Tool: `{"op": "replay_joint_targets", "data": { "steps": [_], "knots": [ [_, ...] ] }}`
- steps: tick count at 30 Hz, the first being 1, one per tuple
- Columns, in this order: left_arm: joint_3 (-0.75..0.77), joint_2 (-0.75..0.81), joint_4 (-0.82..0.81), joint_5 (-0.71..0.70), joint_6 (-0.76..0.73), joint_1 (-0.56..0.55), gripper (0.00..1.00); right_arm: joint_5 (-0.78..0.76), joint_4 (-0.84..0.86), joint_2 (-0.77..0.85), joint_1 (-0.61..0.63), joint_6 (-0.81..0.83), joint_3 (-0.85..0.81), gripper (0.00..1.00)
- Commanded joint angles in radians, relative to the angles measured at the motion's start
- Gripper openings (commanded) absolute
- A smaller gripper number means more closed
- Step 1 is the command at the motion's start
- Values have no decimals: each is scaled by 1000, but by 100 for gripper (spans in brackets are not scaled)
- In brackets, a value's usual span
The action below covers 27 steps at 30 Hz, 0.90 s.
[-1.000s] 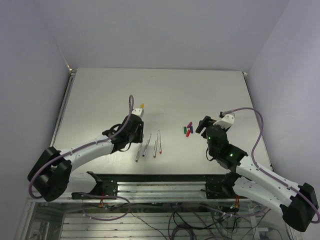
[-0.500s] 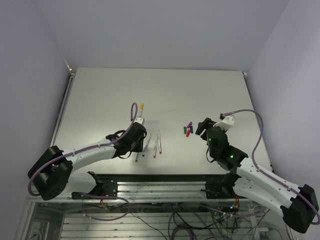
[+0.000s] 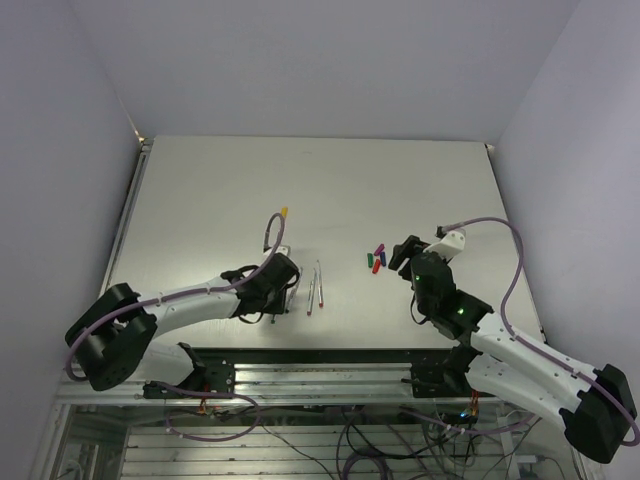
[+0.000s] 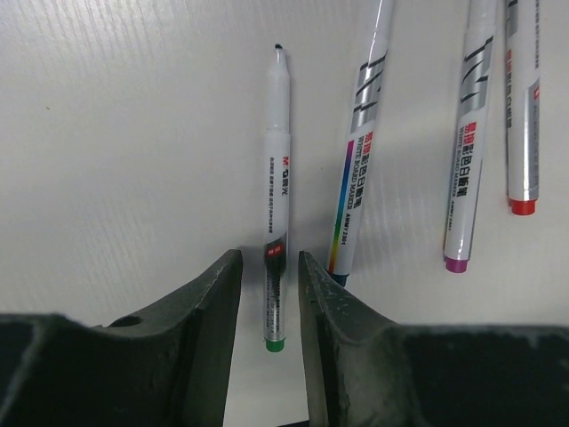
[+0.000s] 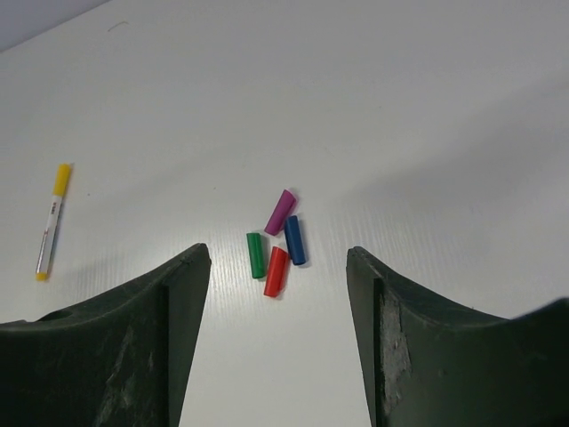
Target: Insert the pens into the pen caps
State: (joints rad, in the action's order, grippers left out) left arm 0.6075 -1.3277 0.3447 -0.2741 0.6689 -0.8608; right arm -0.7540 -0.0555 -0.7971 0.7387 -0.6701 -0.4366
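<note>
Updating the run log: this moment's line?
left pincer open, straddling green pen | right pincer open, facing four caps | yellow pen capped

Colleague: What sort of place are you driving in?

Me: A robotics lab bench, as far as I can see. I'm looking down on a white table [image 3: 350, 180] boxed in by plain pale wall panels [image 3: 60, 120] at 9, 12 and 3 o'clock — a test cell more than a room.

Colleague: What else says lab?

Me: At 6 o'clock the table meets bare aluminium rails [image 3: 320, 372], where the left arm [image 3: 190, 300] and the right arm [image 3: 520, 355] are mounted, with loose wiring [image 3: 380, 440] hanging beneath. A purple cable [image 3: 515, 265] loops along each arm, and a green status light [image 3: 462, 310] glows on the right one. On the table, the pens [image 3: 315, 285] lie at 6 o'clock — the pen caps [image 3: 376, 259] toward 4.
</note>
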Motion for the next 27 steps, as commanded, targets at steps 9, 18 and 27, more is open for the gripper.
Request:
{"op": "replay_joint_targets", "data": {
  "steps": [9, 18, 27],
  "knots": [
    [-22, -53, 42, 5, 78, -41, 40, 3, 34, 8, -5, -22, 6, 62],
    [7, -177, 95, -23, 90, -51, 25, 4, 35, 12, -6, -28, 6, 62],
    [32, -275, 118, -44, 83, -71, 9, 1, 26, 12, -5, -26, 1, 60]
  ]
}}
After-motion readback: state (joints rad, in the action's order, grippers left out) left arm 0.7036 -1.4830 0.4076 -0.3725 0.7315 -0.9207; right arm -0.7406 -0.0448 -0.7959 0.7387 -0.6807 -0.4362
